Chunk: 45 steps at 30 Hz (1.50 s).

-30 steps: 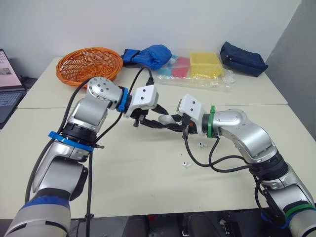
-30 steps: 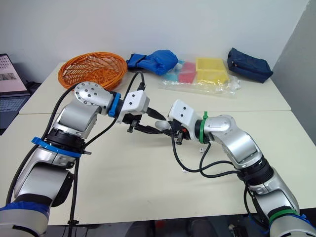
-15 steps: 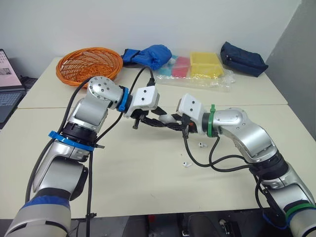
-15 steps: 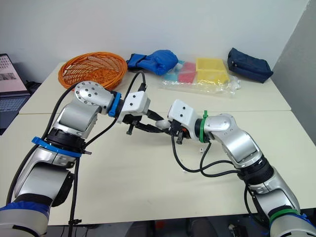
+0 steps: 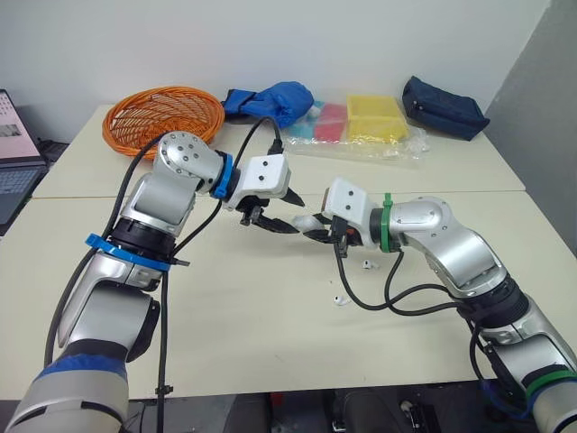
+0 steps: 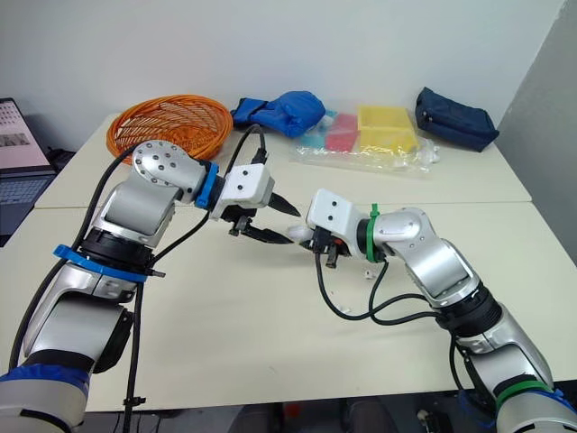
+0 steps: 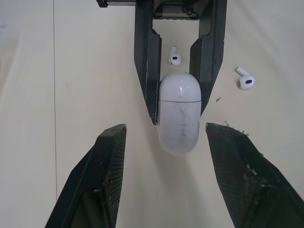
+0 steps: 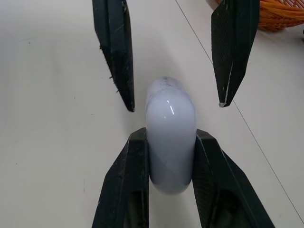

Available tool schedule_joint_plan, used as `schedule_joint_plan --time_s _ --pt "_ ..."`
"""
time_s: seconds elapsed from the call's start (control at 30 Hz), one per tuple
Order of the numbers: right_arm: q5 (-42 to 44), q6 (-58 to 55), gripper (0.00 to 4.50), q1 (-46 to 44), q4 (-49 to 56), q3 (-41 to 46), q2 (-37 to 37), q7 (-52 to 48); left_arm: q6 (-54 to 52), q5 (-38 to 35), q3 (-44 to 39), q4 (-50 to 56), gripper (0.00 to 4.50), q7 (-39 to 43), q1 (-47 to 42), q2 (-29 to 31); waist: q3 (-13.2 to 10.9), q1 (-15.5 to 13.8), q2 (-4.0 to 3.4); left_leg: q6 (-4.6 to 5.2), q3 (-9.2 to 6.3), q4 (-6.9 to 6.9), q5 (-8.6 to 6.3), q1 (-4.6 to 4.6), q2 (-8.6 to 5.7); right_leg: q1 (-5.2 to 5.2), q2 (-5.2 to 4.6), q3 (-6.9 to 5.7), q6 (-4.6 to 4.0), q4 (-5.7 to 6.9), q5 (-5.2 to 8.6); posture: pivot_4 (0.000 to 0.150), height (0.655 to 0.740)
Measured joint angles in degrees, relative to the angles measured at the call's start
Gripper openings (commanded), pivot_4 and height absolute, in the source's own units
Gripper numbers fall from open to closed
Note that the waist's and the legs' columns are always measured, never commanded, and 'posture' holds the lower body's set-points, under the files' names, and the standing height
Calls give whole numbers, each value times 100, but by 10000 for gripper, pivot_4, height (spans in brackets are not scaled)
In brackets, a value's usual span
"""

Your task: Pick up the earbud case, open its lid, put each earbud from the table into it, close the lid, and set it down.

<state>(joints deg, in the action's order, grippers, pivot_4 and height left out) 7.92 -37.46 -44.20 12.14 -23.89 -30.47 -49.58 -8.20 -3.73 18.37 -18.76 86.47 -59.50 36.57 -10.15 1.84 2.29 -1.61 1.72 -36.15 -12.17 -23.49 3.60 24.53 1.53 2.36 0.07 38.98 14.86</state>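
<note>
Glossy white pill-shaped earbud case (image 7: 179, 113): lifted over the cream table (image 5: 225, 325), clamped in right gripper (image 8: 170, 137), lid unopened; left gripper (image 6: 291, 226) spread wide by its free end; two white earbuds (image 7: 174, 57) lying loose, unloaded.

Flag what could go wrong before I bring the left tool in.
1. The right tool pinches the smooth, rounded earbud case by its sides; a push from the open left tool could twist it loose.
2. The case's seam seems to lie between the right tool's fingers, which may pin the lid shut.
3. The right arm's cable loops beside the two earbuds on the table and could sweep them off.
</note>
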Motion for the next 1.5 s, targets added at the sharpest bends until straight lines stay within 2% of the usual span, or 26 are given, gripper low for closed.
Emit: schedule_joint_plan --time_s 0.7,0.8,0.93,0.97,1.5 --pt "-239 -131 7976 -3 12 0 167 -13 -269 250 18 139 27257 -37 -14 -1 0 3 0 0 0 -2 0 1 1 0 0 2 0 3 0 1500 7400" --pt "-262 -153 7976 -26 9 0 191 -12 -319 250 51 251 21481 -37 76 -1 0 3 0 0 -1 -2 0 0 2 0 0 1 -1 3 0 1500 7400" --pt "-281 -171 7976 -70 -14 1 227 2 -386 255 86 309 8897 -5 90 22 0 3 0 0 -1 -3 0 1 1 0 0 2 -1 4 0 1500 7400" --pt "-278 -178 7976 -77 -32 1 227 -7 -384 259 95 325 7137 -3 97 30 0 3 0 0 -1 -3 0 1 1 0 0 1 -1 4 0 1500 7400" --pt "-277 -200 7976 -78 -67 1 292 -23 -373 262 95 383 7121 24 144 73 0 3 0 0 -1 -5 0 1 1 0 0 2 -1 6 -1 1500 7400"
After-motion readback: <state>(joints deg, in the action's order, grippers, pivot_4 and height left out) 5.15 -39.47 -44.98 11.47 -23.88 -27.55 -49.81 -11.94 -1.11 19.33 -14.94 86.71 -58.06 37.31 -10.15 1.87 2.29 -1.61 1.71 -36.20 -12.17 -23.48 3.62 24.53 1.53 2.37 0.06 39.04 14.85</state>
